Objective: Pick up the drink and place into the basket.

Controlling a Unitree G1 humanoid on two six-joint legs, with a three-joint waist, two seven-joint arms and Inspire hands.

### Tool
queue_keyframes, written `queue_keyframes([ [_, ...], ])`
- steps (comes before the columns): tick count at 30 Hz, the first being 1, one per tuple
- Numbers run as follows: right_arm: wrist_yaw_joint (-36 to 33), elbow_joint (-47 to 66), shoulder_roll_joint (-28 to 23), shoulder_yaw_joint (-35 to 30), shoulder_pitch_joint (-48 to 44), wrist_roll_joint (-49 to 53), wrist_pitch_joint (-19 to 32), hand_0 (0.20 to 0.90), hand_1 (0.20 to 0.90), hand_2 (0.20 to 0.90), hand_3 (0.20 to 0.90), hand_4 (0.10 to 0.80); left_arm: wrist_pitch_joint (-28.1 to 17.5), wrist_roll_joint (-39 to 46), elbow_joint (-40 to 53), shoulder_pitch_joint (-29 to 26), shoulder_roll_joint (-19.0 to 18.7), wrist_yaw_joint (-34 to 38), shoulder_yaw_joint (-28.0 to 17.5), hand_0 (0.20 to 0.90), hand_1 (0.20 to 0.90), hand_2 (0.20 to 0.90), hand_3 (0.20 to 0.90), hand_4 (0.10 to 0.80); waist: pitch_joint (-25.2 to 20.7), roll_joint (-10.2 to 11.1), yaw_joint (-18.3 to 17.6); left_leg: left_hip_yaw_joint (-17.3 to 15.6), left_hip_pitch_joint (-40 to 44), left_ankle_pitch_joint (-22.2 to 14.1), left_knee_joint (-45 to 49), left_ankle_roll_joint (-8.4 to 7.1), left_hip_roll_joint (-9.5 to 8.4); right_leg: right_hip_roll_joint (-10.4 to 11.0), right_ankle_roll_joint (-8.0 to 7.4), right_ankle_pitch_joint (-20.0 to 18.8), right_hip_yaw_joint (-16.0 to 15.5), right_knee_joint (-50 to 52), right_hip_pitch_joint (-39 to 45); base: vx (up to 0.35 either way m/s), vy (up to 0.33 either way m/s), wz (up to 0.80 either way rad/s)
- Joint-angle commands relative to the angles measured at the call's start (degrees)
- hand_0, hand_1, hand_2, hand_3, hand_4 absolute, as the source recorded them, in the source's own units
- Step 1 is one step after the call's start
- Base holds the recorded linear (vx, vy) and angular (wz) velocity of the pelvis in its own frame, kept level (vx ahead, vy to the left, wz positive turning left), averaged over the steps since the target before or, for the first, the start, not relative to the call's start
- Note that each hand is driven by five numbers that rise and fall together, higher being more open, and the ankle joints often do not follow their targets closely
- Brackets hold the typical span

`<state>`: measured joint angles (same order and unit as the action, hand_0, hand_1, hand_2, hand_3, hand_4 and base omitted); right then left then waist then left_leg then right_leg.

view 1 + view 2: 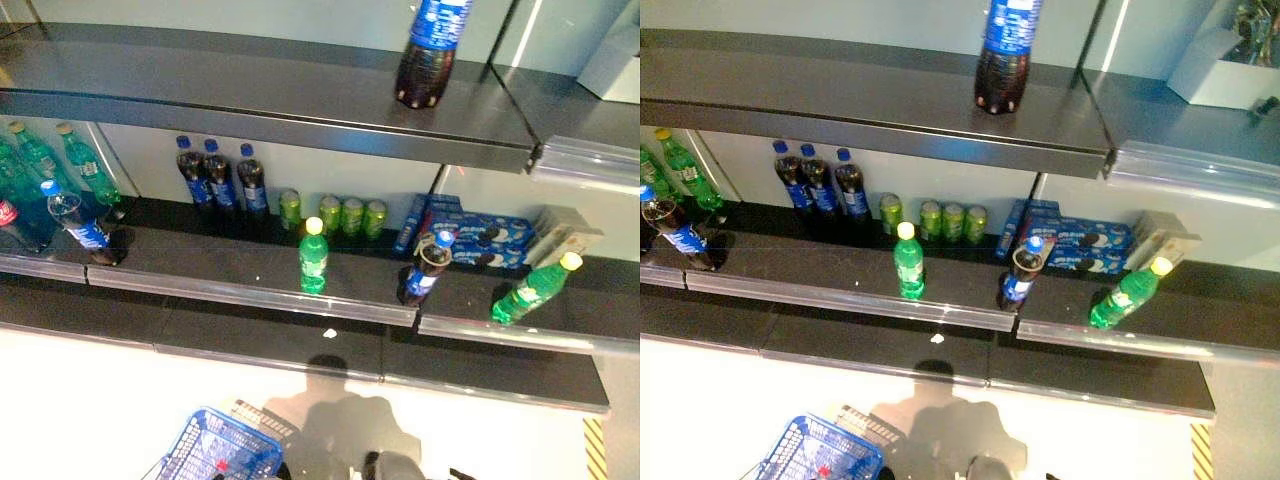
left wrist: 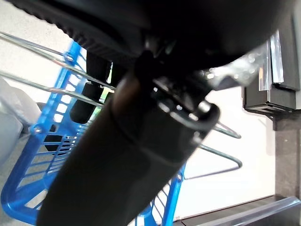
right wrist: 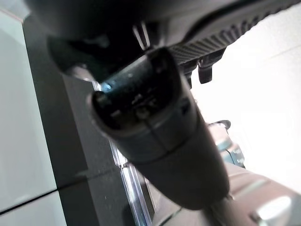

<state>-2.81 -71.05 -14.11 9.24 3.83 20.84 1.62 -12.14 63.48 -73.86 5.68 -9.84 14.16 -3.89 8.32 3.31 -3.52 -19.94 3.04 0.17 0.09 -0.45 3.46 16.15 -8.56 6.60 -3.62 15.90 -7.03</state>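
Left eye view: dark shelves run across. Upper shelf (image 1: 250, 100) carries one dark cola bottle (image 1: 430, 50) at 1 o'clock. Middle shelf (image 1: 230, 262): three cola bottles (image 1: 220, 178) at the back wall, green cans (image 1: 345, 215) just beside them, blue biscuit boxes (image 1: 480, 235) further toward 3 o'clock. At the front edge a green bottle (image 1: 313, 256) stands upright alone near centre; a tilted cola bottle (image 1: 425, 268) and a leaning green bottle (image 1: 532, 288) lie toward 3 o'clock. More green bottles (image 1: 60, 160) crowd 9 o'clock. Pale floor (image 1: 100, 400) below; blue basket (image 1: 220, 450) at 7 o'clock.

Right eye view: same layout; nothing stands before the centre green bottle.

Left wrist view: left robot hand (image 2: 136, 141) shows with the basket's wire handle and blue mesh past it; cannot tell its finger state.

Right wrist view: right robot hand (image 3: 155, 136) shows beside a shelf edge (image 3: 124, 174); finger state cannot be told.
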Motion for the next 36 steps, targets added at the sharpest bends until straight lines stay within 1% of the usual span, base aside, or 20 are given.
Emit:
queue_keyframes([
  [1,0.5,-1.1,1.2,3.9,-1.0,-9.8,-1.6,0.9,0.9,0.9,0.9,0.8,-6.4,2.0,2.3,-5.1,-3.5,-1.2,-1.8,0.3,0.3,0.3,0.2,0.1,-0.3,-2.8,0.7,7.2,3.5,-7.1,5.4,-1.69,1.45,3.3,-3.58,-15.6,-1.8,-9.8,1.9,-0.103,-0.655,-0.17],
  [3,0.6,-0.4,1.2,5.8,-1.5,-12.3,-4.6,0.9,0.9,0.9,0.9,0.8,-6.6,0.7,3.0,-4.1,-3.4,0.2,-2.8,0.3,0.3,0.3,0.2,0.1,-0.9,-2.4,2.2,3.9,4.4,-5.5,4.8,-3.94,5.69,3.0,-4.08,-12.8,-8.0,-11.7,4.9,-0.051,-0.641,-0.41],
  [5,1.6,0.2,0.9,6.3,-1.3,-9.9,-6.1,0.9,0.9,0.9,0.9,0.8,-6.6,0.5,3.8,-3.1,-3.2,0.7,-3.1,0.3,0.3,0.3,0.2,0.1,-0.8,-2.4,2.5,3.7,5.0,-4.1,4.0,-5.06,7.98,0.8,-3.27,-11.2,-8.3,-11.4,5.7,-0.021,-0.526,-0.59],
  [7,2.4,1.2,0.2,6.1,-2.0,-6.0,-5.2,0.9,0.9,0.9,0.9,0.8,-5.8,-1.1,4.6,-2.4,-2.8,1.0,-2.9,0.3,0.3,0.3,0.2,0.1,-0.4,-2.3,2.7,3.5,4.4,-1.4,3.0,-6.66,10.98,-2.6,-1.08,-9.3,-8.3,-12.1,6.8,-0.055,-0.545,-0.57],
  [9,2.8,1.7,-0.1,5.8,-2.4,-4.3,-5.6,0.9,0.9,0.9,0.9,0.8,-5.5,-2.0,4.6,-2.4,-2.2,1.2,-3.0,0.3,0.3,0.3,0.2,0.1,-0.2,-2.2,3.0,3.8,3.5,0.5,3.0,-7.26,11.94,-4.1,-0.06,-9.1,-8.6,-13.1,7.6,-0.036,-0.378,-0.21],
  [10,3.4,1.9,-0.4,5.2,-2.5,-2.7,-6.6,0.9,0.9,0.9,0.9,0.8,-5.8,-1.1,5.0,-2.4,-1.0,0.2,-2.9,0.3,0.3,0.3,0.2,0.1,0.1,-2.0,3.6,5.4,1.3,3.1,4.1,-7.69,12.07,-5.9,1.43,-8.9,-8.7,-14.7,8.4,-0.033,-0.322,-0.01],
  [12,4.4,1.3,-0.5,4.7,-2.3,-3.3,-6.1,0.9,0.9,0.9,0.9,0.8,-6.2,-0.8,5.3,-2.5,-0.4,-1.2,-2.3,0.3,0.3,0.3,0.2,0.1,0.2,-1.9,3.9,7.1,-0.1,3.6,5.2,-7.44,10.73,-6.8,2.2,-8.8,-8.5,-15.7,8.8,-0.021,-0.231,-0.14],
  [13,5.1,0.7,-0.5,4.4,-2.2,-4.8,-5.5,0.9,0.9,0.9,0.9,0.8,-6.7,-0.7,5.4,-2.7,0.2,-2.2,-1.9,0.3,0.3,0.3,0.2,0.1,0.2,-1.8,4.2,7.8,-1.1,2.7,6.0,-6.92,8.89,-6.9,2.5,-9.0,-8.6,-16.4,8.9,0.006,-0.177,-0.16],
  [14,5.2,0.0,-0.5,4.3,-2.0,-6.2,-4.6,0.9,0.9,0.9,0.9,0.8,-7.1,0.3,6.3,-2.8,1.0,-2.4,-1.1,0.3,0.3,0.3,0.2,0.1,0.2,-1.8,4.5,8.1,-1.9,0.7,6.7,-6.15,5.76,-6.9,2.72,-9.2,-9.2,-16.9,9.0,0.016,-0.135,-0.09],
  [16,5.0,-0.7,-0.6,3.8,-1.8,-4.8,-3.9,0.9,0.9,0.9,0.9,0.8,-6.9,0.3,7.7,-2.6,1.7,-3.1,-0.4,0.3,0.3,0.3,0.2,0.1,0.2,-2.5,4.3,5.3,-2.1,-2.8,7.0,-4.74,1.07,-7.1,3.16,-8.7,-11.1,-16.8,9.0,0.024,-0.07,0.05],
  [17,4.8,-0.8,-0.6,3.6,-1.7,-4.1,-3.9,0.9,0.9,0.9,0.9,0.8,-6.8,0.1,7.9,-2.5,1.7,-3.2,0.0,0.3,0.3,0.3,0.2,0.1,0.4,-2.8,4.3,5.1,-1.9,-3.2,7.1,-4.55,0.42,-7.4,3.28,-8.4,-11.4,-16.7,9.4,0.055,-0.033,0.25],
  [18,4.3,-0.6,-0.6,3.3,-1.9,-2.9,-4.4,0.9,0.9,0.9,0.9,0.8,-7.0,0.4,8.2,-2.2,1.8,-3.8,0.8,0.3,0.3,0.3,0.2,0.1,0.4,-3.3,4.7,6.5,-2.4,-3.9,7.0,-3.85,-2.48,-8.3,3.51,-8.3,-11.6,-16.8,9.9,0.055,0.002,0.37],
  [19,4.2,-0.6,-0.6,3.2,-2.0,-3.2,-4.4,0.9,0.9,0.9,0.9,0.8,-7.0,0.4,8.2,-2.2,1.9,-4.0,0.9,0.3,0.3,0.3,0.2,0.1,0.2,-3.3,4.8,6.9,-2.7,-3.9,6.9,-3.66,-3.25,-8.6,3.54,-8.2,-11.6,-16.8,9.7,0.075,0.03,0.5],
  [22,1.0,-0.5,-0.1,4.7,-2.9,-4.6,-4.2,0.9,0.9,0.9,0.9,0.8,-7.8,0.2,6.3,-1.4,2.0,-4.5,0.4,0.3,0.3,0.3,0.2,0.1,-0.3,-3.1,5.2,9.4,-1.0,-3.7,4.4,-2.53,-4.23,-10.3,4.02,-7.3,-10.0,-16.2,10.0,0.103,0.077,0.21],
  [28,1.4,0.5,1.4,5.6,-1.0,-5.3,-3.2,0.9,0.9,0.9,0.9,0.8,-6.9,-1.4,4.3,-1.4,0.3,-4.6,-0.4,0.3,0.3,0.3,0.2,0.1,-1.2,-2.7,3.9,6.9,1.8,-3.2,1.0,-1.47,-3.56,-12.4,4.07,-4.4,-10.1,-10.5,9.2,0.098,0.067,-0.03],
  [31,0.5,0.8,1.6,7.0,-0.8,-6.6,-2.7,0.9,0.9,0.9,0.9,0.8,-6.6,-0.5,4.8,-1.9,-0.9,-4.7,0.2,0.3,0.3,0.3,0.2,0.1,-0.3,-3.2,2.7,7.4,2.9,-3.5,-0.3,-0.33,-3.8,-12.2,1.6,-6.5,-8.9,0.8,2.1,-0.045,0.04,-0.24],
  [32,0.1,0.7,1.7,6.8,-0.9,-2.9,-1.8,0.9,0.9,0.9,0.9,0.8,-6.8,0.2,4.7,-2.9,-1.8,-4.8,0.2,0.3,0.3,0.3,0.2,0.1,0.5,-3.3,1.8,8.5,2.8,-3.8,-0.1,0.0,-3.29,-11.0,1.1,-6.7,-5.6,2.0,0.7,-0.1,-0.131,-0.39],
  [33,0.6,0.9,1.7,6.4,-1.2,-1.6,-2.1,0.9,0.9,0.9,0.9,0.8,-6.9,0.7,4.8,-3.5,-2.0,-4.9,0.6,0.3,0.3,0.3,0.2,0.1,0.8,-3.3,1.8,8.4,2.3,-3.7,0.6,-0.04,-2.93,-9.6,1.01,-6.4,-5.4,0.7,1.6,-0.116,-0.196,-0.18],
  [35,1.2,0.4,1.7,5.8,-1.6,-4.1,-2.1,0.9,0.9,0.9,0.9,0.8,-7.0,1.0,4.8,-5.0,-1.8,-4.8,0.3,0.3,0.3,0.3,0.2,0.1,1.0,-3.3,2.4,7.9,1.4,-3.6,2.1,-0.42,-2.09,-3.9,-0.82,-9.3,-5.4,-3.2,3.0,-0.12,-0.204,0.16],
  [36,1.2,0.1,1.6,5.9,-1.8,-5.0,-2.2,0.9,0.9,0.9,0.9,0.8,-7.3,1.9,4.8,-5.4,-1.7,-4.6,0.5,0.3,0.3,0.3,0.2,0.1,1.0,-3.4,2.4,7.6,1.4,-3.6,2.3,-0.58,-1.69,-2.8,-1.16,-10.0,-5.4,-3.9,3.2,-0.114,-0.232,0.2],
])
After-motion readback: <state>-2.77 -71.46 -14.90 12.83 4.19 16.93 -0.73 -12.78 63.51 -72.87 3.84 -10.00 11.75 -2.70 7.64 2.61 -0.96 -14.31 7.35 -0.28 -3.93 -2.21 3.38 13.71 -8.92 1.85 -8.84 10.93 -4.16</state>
